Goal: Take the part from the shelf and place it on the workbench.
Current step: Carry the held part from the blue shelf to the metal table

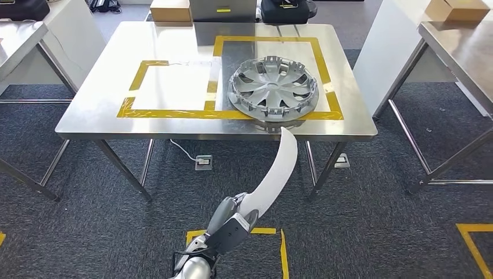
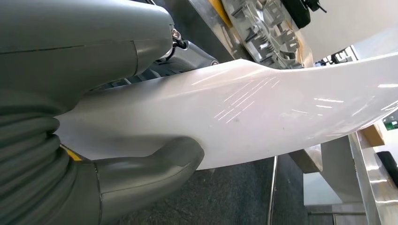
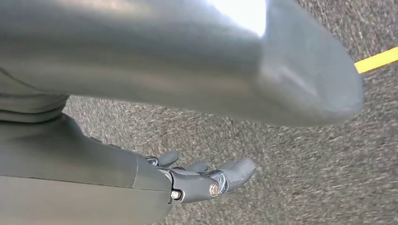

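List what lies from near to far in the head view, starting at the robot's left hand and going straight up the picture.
left hand holding the white curved part → near edge of the steel workbench → silver wheel cover inside the yellow tape frame → black case beyond the workbench's far edge.

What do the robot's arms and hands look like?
The left hand is grey, on a shiny silver arm. Its wrist has a grey ribbed cover and a thick smooth grey thumb. The right hand has darker grey fingers with small metal screws.
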{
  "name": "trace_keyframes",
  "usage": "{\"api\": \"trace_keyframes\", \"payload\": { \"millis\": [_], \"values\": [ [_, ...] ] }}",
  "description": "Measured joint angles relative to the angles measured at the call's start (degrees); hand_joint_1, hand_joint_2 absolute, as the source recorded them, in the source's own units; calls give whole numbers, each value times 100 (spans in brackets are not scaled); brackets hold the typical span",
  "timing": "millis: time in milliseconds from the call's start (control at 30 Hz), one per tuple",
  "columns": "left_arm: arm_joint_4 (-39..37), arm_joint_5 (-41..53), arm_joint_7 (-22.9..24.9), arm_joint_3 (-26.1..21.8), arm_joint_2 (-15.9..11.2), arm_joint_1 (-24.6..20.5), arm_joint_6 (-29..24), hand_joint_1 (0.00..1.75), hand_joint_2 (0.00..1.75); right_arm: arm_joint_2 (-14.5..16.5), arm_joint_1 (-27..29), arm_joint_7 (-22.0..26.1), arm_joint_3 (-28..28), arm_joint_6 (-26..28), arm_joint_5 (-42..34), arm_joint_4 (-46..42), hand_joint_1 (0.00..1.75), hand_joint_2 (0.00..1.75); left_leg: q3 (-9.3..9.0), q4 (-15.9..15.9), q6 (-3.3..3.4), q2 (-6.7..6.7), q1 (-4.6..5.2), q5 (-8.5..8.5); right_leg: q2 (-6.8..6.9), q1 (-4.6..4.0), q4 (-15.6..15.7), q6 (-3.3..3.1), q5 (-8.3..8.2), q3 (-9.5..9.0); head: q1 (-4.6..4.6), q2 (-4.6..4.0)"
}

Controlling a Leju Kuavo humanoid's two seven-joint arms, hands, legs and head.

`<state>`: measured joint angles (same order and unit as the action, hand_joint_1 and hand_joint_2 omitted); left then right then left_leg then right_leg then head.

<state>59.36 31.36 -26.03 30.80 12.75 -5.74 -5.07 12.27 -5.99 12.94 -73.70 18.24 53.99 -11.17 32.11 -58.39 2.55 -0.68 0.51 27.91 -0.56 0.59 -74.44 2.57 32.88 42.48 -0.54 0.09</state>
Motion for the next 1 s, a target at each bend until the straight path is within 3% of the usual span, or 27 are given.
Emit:
{"api": "trace_keyframes", "payload": {
  "millis": [67,133,167,233,300,367,433,467,500,533,600,633,667,767,833,867,933,967,1000],
  "values": [
    [-10,-53,13,0,1,-2,0,175,175,-4,1,-13,0,-9,-2,0,0,0,-19,-16,-24,-28,-7,40,35,12,606,8,-358,-323,3,0],
    [-9,-81,15,-2,3,-4,1,175,175,-5,-7,-28,0,-14,-3,0,0,0,-38,-41,-74,-43,9,93,82,-7,1312,-49,-571,-708,6,0],
    [-9,-88,15,-3,4,-6,1,175,175,-6,-11,-37,0,-15,-4,0,0,0,-42,-42,-103,-46,17,125,97,-24,1498,-94,-579,-807,7,0],
    [-8,-93,15,-4,5,-9,2,175,175,-8,-10,-45,0,-14,-9,0,0,0,-56,-18,-163,-50,21,198,88,-46,1566,-187,-498,-838,6,0],
    [6,-94,14,-5,4,-16,2,175,175,-9,2,-46,-1,-14,-11,0,0,0,-64,-96,-230,-31,13,250,61,-15,1612,-260,-456,-927,1,0],
    [15,-94,13,-6,-1,-22,1,175,175,-8,9,-46,-2,-15,-10,0,0,0,170,-586,-301,10,-7,402,41,24,1646,-324,-413,-1081,-18,0],
    [8,-96,15,-7,-14,-7,1,175,175,-9,10,-47,-2,-15,-10,0,0,0,685,-1376,-355,32,-40,643,33,27,1645,-351,-319,-1224,-31,0],
    [3,-98,16,-7,-21,6,1,175,175,-9,13,-48,-2,-15,-10,0,0,0,919,-1649,-372,33,-58,661,19,29,1644,-348,-267,-1301,-33,0],
    [0,-99,16,-7,-26,16,1,175,175,-9,17,-48,-2,-14,-11,0,0,0,1067,-1723,-384,33,-73,549,-4,35,1642,-335,-210,-1385,-33,0],
    [-2,-101,17,-7,-29,23,-2,175,175,-9,19,-48,-2,-15,-11,0,0,0,1102,-1563,-389,34,-85,303,-30,44,1642,-316,-139,-1481,-34,0],
    [-3,-103,18,-7,-35,28,-14,175,175,-7,20,-46,-2,-16,-12,0,0,0,941,-814,-386,43,-99,-337,-78,63,1640,-256,21,-1662,-37,0],
    [-4,-103,19,-7,-39,33,-23,175,175,-7,14,-48,-2,-16,-11,0,0,0,842,-490,-365,55,-98,-538,-99,60,1634,-215,103,-1725,-43,0],
    [-4,-103,22,-7,-42,43,-31,175,175,-7,9,-49,-2,-16,-11,0,0,0,782,-298,-331,65,-88,-621,-115,58,1640,-175,166,-1763,-41,0],
    [13,-107,32,-9,-35,64,-45,175,175,-7,-2,-55,-2,-16,-10,0,0,0,745,-221,-189,82,-62,-527,-127,74,1748,-60,258,-1843,-33,0],
    [39,-111,31,-11,-22,55,-51,175,175,-7,-8,-58,-2,-16,-5,0,0,0,676,-167,-107,80,-78,-473,-65,80,1587,-5,369,-1792,-20,0],
    [50,-111,30,-12,-16,50,-54,175,175,-8,-10,-58,-2,-16,-3,0,0,0,633,-142,-75,74,-87,-446,-31,77,1312,13,483,-1647,-10,0],
    [52,-111,31,-13,-16,47,-64,175,175,-8,-7,-60,-2,-16,1,0,0,0,568,-126,-30,64,-74,-383,4,67,463,30,755,-1107,4,0],
    [50,-111,31,-14,-17,52,-73,175,175,-8,-2,-62,-3,-15,0,0,0,0,539,-125,-18,64,-65,-352,5,62,133,29,797,-848,7,0],
    [47,-110,31,-14,-17,56,-85,175,175,-8,5,-64,-3,-14,-1,0,0,0,503,-126,-10,68,-55,-321,5,56,-21,21,723,-665,10,0]
  ]
}}
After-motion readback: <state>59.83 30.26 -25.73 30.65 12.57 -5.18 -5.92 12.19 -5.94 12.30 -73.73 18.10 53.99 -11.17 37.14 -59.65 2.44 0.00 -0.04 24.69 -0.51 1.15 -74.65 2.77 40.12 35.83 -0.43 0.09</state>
